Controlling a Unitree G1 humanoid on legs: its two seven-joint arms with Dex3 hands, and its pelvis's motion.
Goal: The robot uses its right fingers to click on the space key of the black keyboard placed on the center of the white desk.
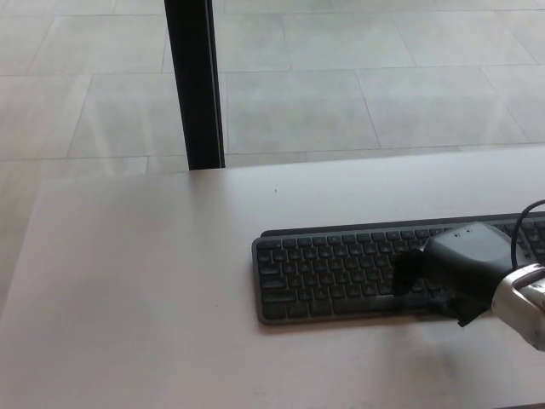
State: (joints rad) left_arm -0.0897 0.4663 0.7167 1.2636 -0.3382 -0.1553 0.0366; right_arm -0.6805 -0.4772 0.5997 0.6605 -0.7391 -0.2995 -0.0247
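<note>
I see the black keyboard (341, 273) flat on the white desk (145, 281), right of centre, running off the pic's right edge. My right hand (456, 268) sits over its right-mid keys, fingers (407, 271) pointing left onto the lower rows; can't tell open or closed. Black post (194, 85) stands behind desk.

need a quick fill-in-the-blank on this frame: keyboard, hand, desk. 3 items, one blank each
1. The black keyboard lies on a ____ desk.
2. The only robot hand in view, over the keyboard, is the ____ hand.
3. The black post stands beyond the desk's ____ edge.

Missing words: white; right; far
</note>
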